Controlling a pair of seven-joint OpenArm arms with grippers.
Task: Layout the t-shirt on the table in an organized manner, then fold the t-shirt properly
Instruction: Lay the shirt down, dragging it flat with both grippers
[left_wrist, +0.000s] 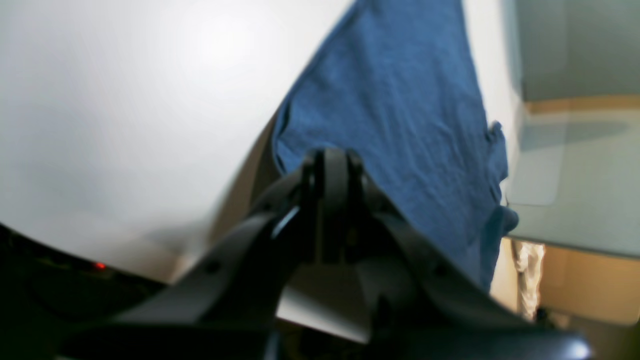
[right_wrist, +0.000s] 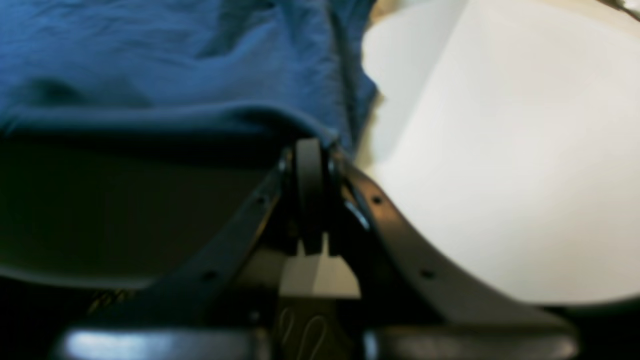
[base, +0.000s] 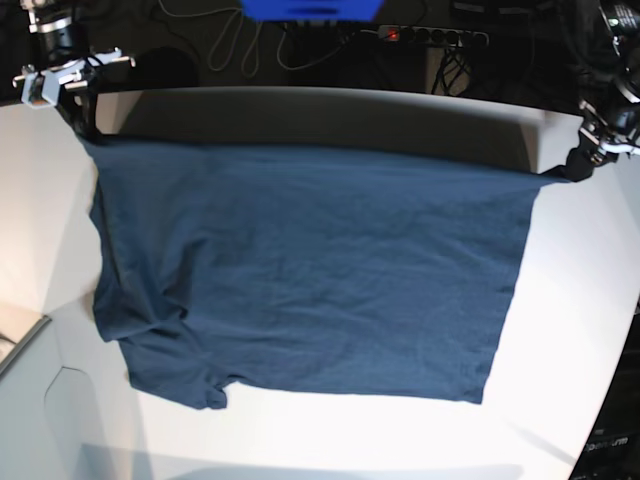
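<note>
1. The t-shirt (base: 310, 280) hangs as a wide, nearly flat dark blue sheet over the table (base: 580, 330), stretched between two raised corners at the far side.
2. Its lower edge rests on the white tabletop near the front; a short sleeve (base: 140, 320) bunches at the base view's lower left.
3. The left gripper (base: 580, 165), at the base view's right, is clenched on the far right corner of the cloth. The left wrist view shows the fingers (left_wrist: 332, 170) pressed together with fabric running out from them.
4. The right gripper (base: 85, 125), at the base view's left, pinches the far left corner. The right wrist view shows its fingers (right_wrist: 310, 165) closed on the hem.
5. Behind the table lie a power strip (base: 430, 35) and loose cables (base: 235, 45).
</note>
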